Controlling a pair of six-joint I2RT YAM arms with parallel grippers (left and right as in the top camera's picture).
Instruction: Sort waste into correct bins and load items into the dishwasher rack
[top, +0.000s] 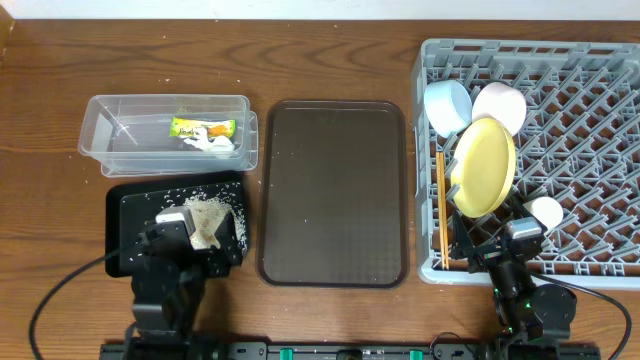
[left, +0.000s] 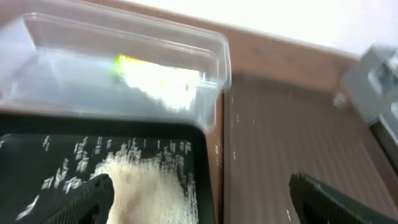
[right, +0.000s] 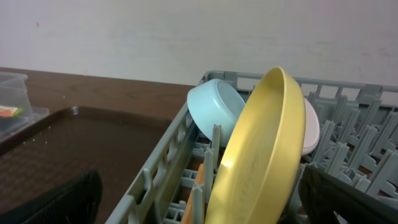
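Overhead shows the yellow plate standing on edge in the dishwasher rack, right of the brown serving tray. The light-blue bowl, pinkish bowl, cup and chopsticks are racked around it. Left of that tray, the wrapper lies in the clear tub and rice scraps lie on the black tray. The left gripper and right gripper both gape wide, holding nothing. Sorting looks unfinished, so the next move likely calls for lowering the left gripper toward the black tray.

No words or numbers can be read anywhere. The green-and-orange snack wrapper lies in the clear tub near the far left corner of the worktop. It is too small and blurry to show any letters.
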